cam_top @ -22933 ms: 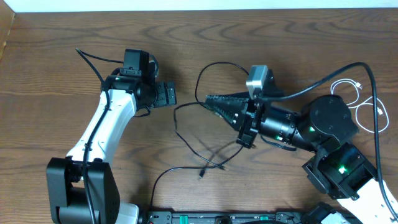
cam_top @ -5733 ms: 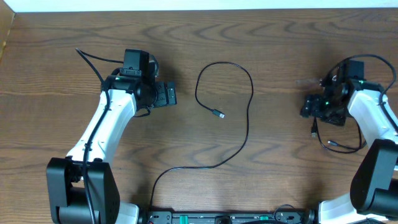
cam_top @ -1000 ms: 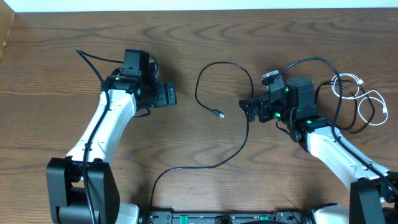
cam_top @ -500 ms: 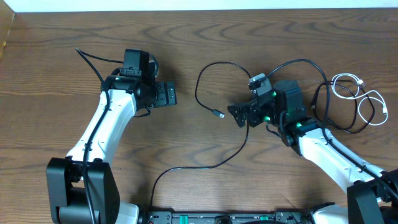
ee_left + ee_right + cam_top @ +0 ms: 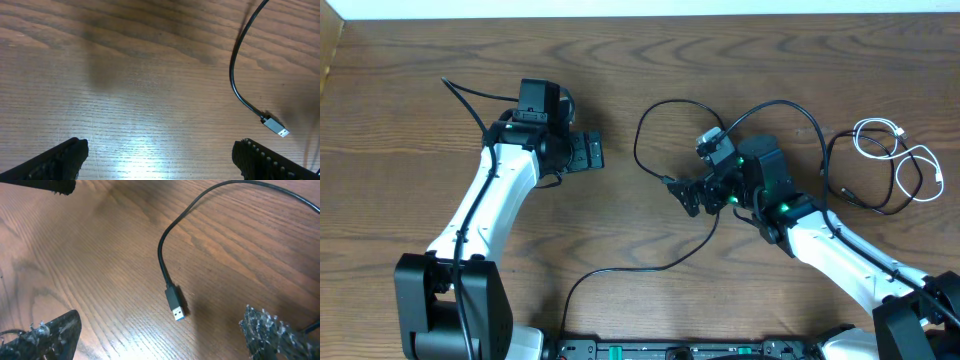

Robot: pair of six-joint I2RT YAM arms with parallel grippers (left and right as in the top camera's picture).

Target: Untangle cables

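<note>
Wood table [image 5: 400, 100] — black cable plug [image 5: 175, 304] just ahead of right tool [image 5: 160, 322] — released, wide.

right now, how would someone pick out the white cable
Look to the far right side of the table, past the right arm. The white cable lies there in loose thin loops, just right of a looped black cable. It is the only white cord; every other one in view is black.

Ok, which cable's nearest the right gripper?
The long central black cable: its USB plug lies before the right gripper. White cable and second black cable sit far right.
</note>
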